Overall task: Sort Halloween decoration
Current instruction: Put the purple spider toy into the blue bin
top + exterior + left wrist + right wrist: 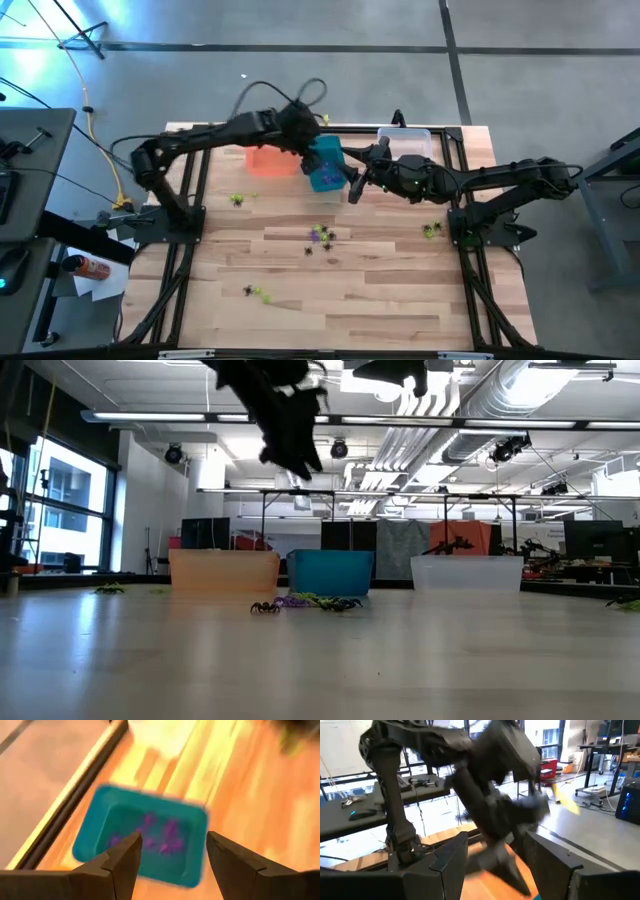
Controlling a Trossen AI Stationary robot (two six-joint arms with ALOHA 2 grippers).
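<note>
While left gripper (170,865) hangs above teal bin (142,840) at bench's far edge, fingers are seen spread, nothing pinched. Purple trinkets (160,837) are seen lying in that bin, so drop step is judged in hand. Right gripper (495,865) is held near the bin, fingers apart, empty. Loose trinkets (320,237) are scattered mid-bench; 1 pair (432,230) near right edge, others (255,292) toward near edge. Next move judged: left gripper drawn back, away from teal bin.

Wooden table (380,290) seen from above.
On it sat orange (268,162), teal (325,165) and clear (408,141) bins, with scattered trinkets (320,237).
</note>
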